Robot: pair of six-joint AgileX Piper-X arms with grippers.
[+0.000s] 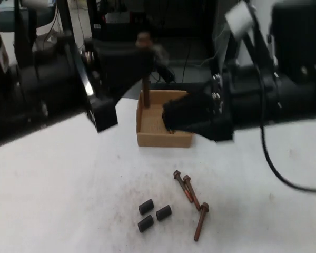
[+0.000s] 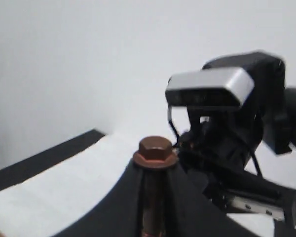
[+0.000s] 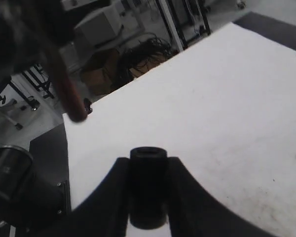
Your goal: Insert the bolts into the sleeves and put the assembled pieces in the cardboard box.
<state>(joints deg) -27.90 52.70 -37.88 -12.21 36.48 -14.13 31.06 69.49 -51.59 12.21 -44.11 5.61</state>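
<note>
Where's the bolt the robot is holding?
The bolt sits upright in the left gripper, raised by the far left corner of the cardboard box in the high view.

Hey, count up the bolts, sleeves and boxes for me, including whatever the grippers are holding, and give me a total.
Bolts: 4, three on the bench, one in the left gripper
Sleeves: 4, three on the bench, one in the right gripper
Cardboard box: 1
Total: 9
</note>
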